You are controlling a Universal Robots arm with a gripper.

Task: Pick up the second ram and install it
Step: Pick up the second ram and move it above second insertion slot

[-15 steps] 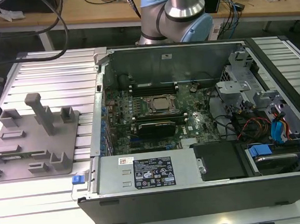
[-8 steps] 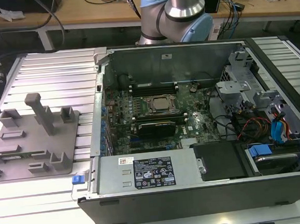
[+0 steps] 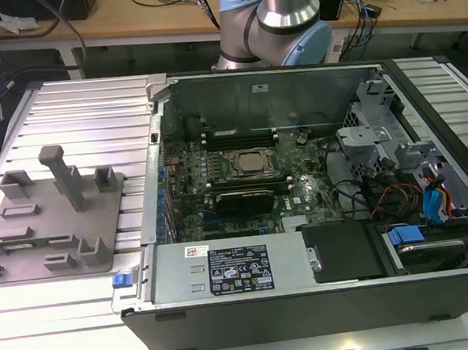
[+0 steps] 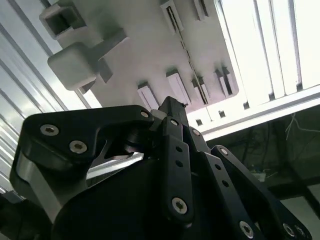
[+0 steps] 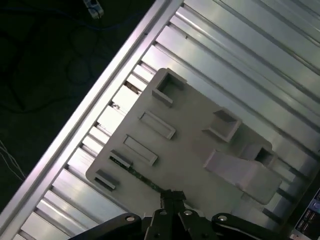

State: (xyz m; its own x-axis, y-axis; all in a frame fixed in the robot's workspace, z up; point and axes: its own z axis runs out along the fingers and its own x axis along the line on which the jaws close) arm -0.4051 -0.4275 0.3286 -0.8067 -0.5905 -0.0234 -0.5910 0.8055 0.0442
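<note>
The second ram (image 5: 135, 172) is a thin green stick standing on its long edge in a slot of the grey fixture plate (image 5: 200, 145). In the second wrist view the ram (image 4: 193, 70) shows as a dark thin line across the same plate (image 4: 140, 45). My gripper (image 5: 172, 196) hangs well above the plate, its tips meeting in one point over the near end of the stick, nothing between them. In the second wrist view the gripper (image 4: 170, 103) looks shut, apart from the ram.
The open computer case (image 3: 309, 299) lies to the exterior view's right of the fixture plate (image 3: 52, 238). Inside are the CPU socket (image 3: 248, 164), long black slots (image 3: 239, 134) and cables (image 3: 389, 191). A tall grey post (image 3: 62, 176) rises from the plate. Ribbed aluminium table (image 3: 83, 114) surrounds it.
</note>
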